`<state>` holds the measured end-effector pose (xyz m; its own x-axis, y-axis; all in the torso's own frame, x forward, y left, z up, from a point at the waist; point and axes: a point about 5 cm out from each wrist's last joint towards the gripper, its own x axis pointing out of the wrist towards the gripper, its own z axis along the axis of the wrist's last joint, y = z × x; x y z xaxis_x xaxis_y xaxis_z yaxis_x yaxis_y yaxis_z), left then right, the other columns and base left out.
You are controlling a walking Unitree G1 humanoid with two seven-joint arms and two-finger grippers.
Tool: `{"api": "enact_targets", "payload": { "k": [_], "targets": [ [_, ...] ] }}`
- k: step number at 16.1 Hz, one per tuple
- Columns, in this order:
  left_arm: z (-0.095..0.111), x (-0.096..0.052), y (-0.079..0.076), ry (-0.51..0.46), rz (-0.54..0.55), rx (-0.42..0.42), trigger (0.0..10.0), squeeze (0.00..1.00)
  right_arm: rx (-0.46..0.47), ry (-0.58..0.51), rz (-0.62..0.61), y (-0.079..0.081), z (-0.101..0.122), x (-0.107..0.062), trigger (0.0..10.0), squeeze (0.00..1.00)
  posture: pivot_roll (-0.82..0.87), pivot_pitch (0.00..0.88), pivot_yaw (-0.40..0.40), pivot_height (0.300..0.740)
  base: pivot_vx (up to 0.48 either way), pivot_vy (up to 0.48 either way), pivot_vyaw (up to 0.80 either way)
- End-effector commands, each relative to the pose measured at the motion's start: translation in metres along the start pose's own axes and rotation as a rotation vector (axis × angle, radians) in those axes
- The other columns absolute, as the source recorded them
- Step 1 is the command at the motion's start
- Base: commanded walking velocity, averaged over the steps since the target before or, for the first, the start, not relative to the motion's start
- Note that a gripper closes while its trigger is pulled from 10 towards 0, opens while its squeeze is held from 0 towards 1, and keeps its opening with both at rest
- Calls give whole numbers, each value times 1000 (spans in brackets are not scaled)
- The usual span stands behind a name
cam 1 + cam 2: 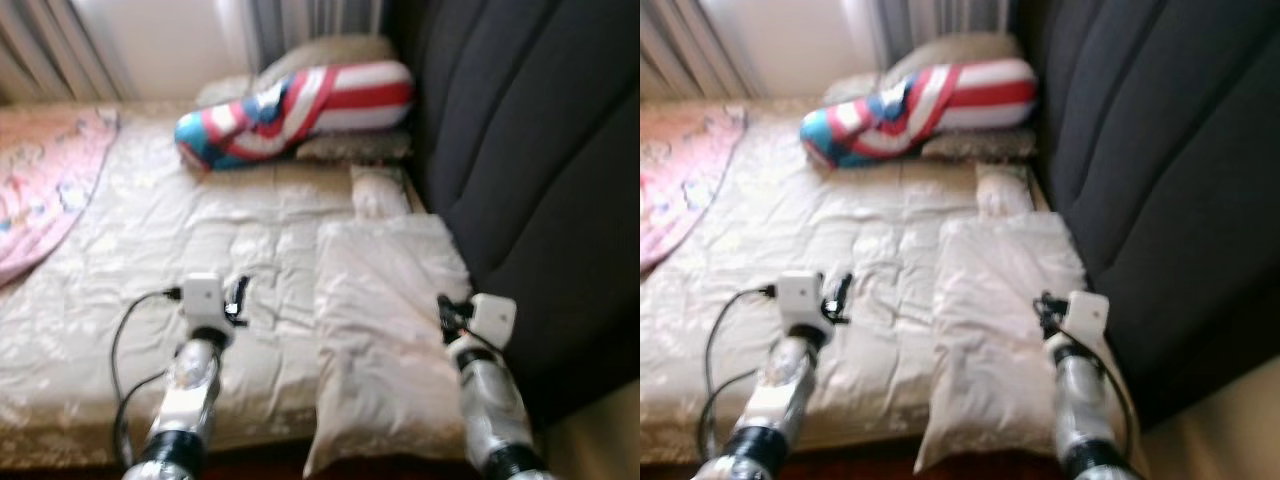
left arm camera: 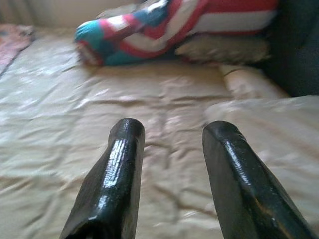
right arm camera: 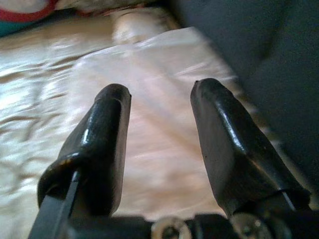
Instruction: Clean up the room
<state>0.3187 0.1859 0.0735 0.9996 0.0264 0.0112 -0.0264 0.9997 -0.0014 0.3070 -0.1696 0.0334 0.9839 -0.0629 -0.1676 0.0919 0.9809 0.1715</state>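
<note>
Looking down from the head views, a pale pillow (image 1: 385, 340) lies lengthwise on the bed (image 1: 150, 260) by the dark headboard (image 1: 540, 170), under the right gripper (image 1: 1045, 305). Left wrist view: left gripper (image 2: 172, 139) released, pillow beside it. Right wrist view: fingers (image 3: 107, 129) apart, nearer, directly over the pillow.

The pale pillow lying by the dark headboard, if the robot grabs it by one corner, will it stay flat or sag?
The pale pillow looks soft and creased, so it would probably sag. Its sheen suggests a slippery cover. It likely weighs little.
</note>
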Motion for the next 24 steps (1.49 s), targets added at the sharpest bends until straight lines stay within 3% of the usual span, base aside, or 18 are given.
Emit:
{"api": "enact_targets", "payload": {
  "k": [1, 10, 13, 15, 18, 19, 22, 24],
  "targets": [
    [-5, -2, 0, 25, 5, -7, 10000, 0, -4, 10, 5, 0, -1, 0, 10000, 0, -36, 90, 1, 740, 0, 330, 0],
    [-6, -2, 6, 36, 10, 3, 10000, 0, -9, 35, 8, -1, -5, -1, 10000, 0, -34, 77, 7, 740, 0, 323, 0],
    [-11, -6, 16, 60, 33, 21, 10000, 0, -24, 75, -20, -10, -12, -4, 10000, 0, -32, 58, 11, 740, 0, 325, 0],
    [-22, -11, 30, 121, 74, -6, 10000, 0, -39, 129, -61, -24, -22, -10, 10000, 0, -28, 47, 14, 740, 0, 322, 0],
    [-58, -33, 43, 326, 53, 52, 10000, 0, -42, 282, -155, -54, -49, -31, 10000, 0, -23, 37, 21, 740, 0, 325, 0],
    [-72, -45, 48, 404, 84, 16, 10000, 0, -51, 356, -191, -65, -62, -43, 10000, 0, -23, 46, 23, 740, 0, 322, 0],
    [-96, -69, 52, 542, 125, -3, 10000, 0, -84, 519, -218, -77, -90, -71, 10000, 0, -25, 56, 23, 740, 0, 325, 0],
    [-116, -92, 54, 669, 152, 1, 10000, 0, -98, 628, -193, -75, -110, -91, 10000, 0, -23, 65, 22, 740, 0, 324, 0]
  ]
}}
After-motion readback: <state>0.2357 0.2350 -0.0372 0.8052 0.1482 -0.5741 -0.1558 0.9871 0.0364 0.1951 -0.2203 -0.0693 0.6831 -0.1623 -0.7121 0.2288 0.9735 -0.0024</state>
